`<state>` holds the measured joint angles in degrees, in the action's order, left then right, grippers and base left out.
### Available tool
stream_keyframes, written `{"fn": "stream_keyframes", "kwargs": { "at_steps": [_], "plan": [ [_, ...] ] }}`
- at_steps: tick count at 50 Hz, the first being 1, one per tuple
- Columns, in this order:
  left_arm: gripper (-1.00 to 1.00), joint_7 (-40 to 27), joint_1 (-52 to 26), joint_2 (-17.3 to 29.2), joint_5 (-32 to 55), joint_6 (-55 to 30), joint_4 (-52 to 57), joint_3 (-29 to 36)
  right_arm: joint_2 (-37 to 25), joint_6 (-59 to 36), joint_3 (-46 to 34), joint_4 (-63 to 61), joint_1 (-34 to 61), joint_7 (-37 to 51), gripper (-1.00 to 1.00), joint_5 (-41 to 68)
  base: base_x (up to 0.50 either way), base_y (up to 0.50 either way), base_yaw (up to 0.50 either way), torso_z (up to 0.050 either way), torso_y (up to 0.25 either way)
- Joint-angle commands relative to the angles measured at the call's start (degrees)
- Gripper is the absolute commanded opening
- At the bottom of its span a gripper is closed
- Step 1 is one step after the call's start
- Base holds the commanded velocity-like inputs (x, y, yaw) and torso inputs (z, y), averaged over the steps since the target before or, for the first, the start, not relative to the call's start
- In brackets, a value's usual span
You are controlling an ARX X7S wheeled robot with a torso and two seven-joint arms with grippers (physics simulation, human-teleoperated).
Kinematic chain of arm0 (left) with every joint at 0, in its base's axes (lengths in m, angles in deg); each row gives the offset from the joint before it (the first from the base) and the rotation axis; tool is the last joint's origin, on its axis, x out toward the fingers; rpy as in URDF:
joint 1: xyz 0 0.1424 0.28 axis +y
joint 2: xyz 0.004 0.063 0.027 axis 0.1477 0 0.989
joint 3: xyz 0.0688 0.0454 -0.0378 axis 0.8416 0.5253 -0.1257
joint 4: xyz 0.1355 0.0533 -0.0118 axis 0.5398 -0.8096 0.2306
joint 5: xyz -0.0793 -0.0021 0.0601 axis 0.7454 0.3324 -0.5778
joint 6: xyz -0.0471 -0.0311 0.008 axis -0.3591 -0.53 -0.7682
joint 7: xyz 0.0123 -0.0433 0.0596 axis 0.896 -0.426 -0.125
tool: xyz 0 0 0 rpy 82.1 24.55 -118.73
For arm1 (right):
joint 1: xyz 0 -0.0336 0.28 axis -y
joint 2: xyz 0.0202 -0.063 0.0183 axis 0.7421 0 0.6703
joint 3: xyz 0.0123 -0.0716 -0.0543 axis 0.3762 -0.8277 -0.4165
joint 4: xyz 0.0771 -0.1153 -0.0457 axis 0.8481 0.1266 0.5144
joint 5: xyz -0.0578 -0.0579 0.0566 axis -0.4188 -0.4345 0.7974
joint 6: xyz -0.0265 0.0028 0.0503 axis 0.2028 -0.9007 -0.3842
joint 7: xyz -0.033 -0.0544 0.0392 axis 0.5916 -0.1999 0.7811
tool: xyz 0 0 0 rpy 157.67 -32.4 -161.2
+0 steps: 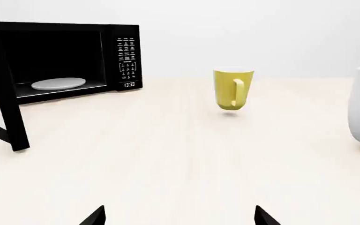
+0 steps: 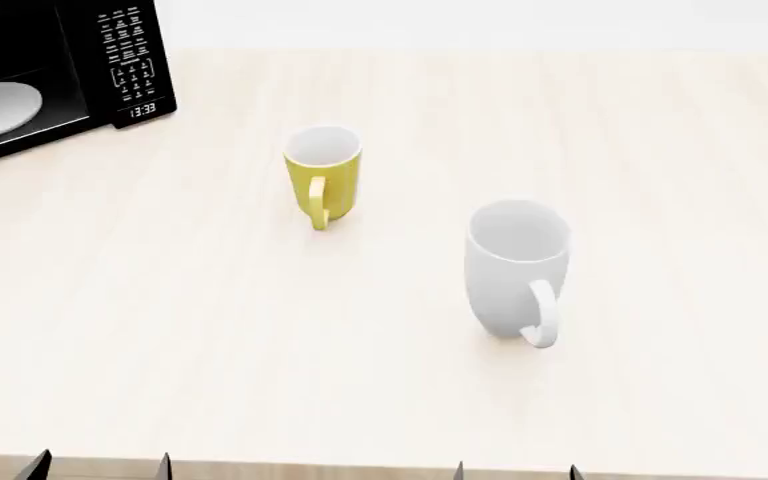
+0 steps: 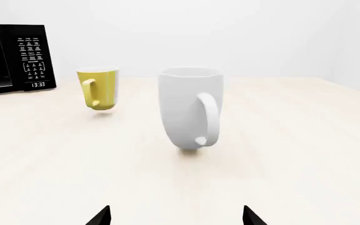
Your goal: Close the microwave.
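Observation:
The black microwave (image 1: pixel 120 56) stands at the table's far left, also in the head view (image 2: pixel 124 60) and the right wrist view (image 3: pixel 33 56). Its door (image 1: pixel 2 89) is swung open toward me, edge-on, and the white turntable plate (image 1: pixel 58 83) shows inside. My left gripper (image 1: pixel 178 218) is open and empty, low near the table's front edge, right of the door; its tips show in the head view (image 2: pixel 101 466). My right gripper (image 3: pixel 175 216) is open and empty, in front of the white mug; it also shows in the head view (image 2: pixel 515 470).
A yellow mug (image 2: pixel 323 175) stands mid-table, right of the microwave, also in the left wrist view (image 1: pixel 232 89) and the right wrist view (image 3: pixel 99 88). A taller white mug (image 2: pixel 518 268) stands nearer the front, also in the right wrist view (image 3: pixel 189 108). The pale wooden table (image 2: pixel 678 200) reaches to the right.

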<state>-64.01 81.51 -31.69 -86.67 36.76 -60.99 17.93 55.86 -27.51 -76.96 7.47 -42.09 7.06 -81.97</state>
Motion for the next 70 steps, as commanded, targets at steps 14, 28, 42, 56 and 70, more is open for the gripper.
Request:
{"fn": "stream_keyframes", "kwargs": {
  "at_steps": [14, 28, 42, 56, 70],
  "plan": [
    [1.0, -3.5, 0.0, 2.7, 1.8, 0.5, -0.2, 3.5, -2.7, 0.6, -3.2, 0.5, 0.1, 3.2, 1.0, 2.9, 0.0, 0.0, 0.0, 0.0, 0.0],
    [1.0, -12.1, 3.0, 5.1, -4.5, 8.6, 16.5, 1.6, -3.3, 22.2, -2.5, -9.1, -1.0, 4.6, 1.0, 6.8, 0.0, 0.0, 0.0, 0.0, 0.0],
    [1.0, -17.2, 6.0, 6.0, -6.4, 15.9, 31.9, -1.2, -4.4, 35.6, -2.0, -16.8, -2.3, 7.5, 1.0, 4.9, 0.0, 0.0, 0.0, 0.0, 0.0],
    [1.0, -18.0, 5.9, 7.0, -5.5, 14.4, 31.0, 0.2, -5.2, 36.9, -2.9, -15.7, -2.5, 9.1, 1.0, 0.4, 0.0, 0.29, 0.0, 0.0, 0.0],
    [1.0, -19.0, 5.9, 7.8, -5.5, 14.6, 30.3, 1.2, -6.2, 37.1, -4.1, -14.4, -2.5, 10.4, 1.0, 0.1, 0.0, 0.5, 0.0, 0.0, 0.0]
  ]
}}
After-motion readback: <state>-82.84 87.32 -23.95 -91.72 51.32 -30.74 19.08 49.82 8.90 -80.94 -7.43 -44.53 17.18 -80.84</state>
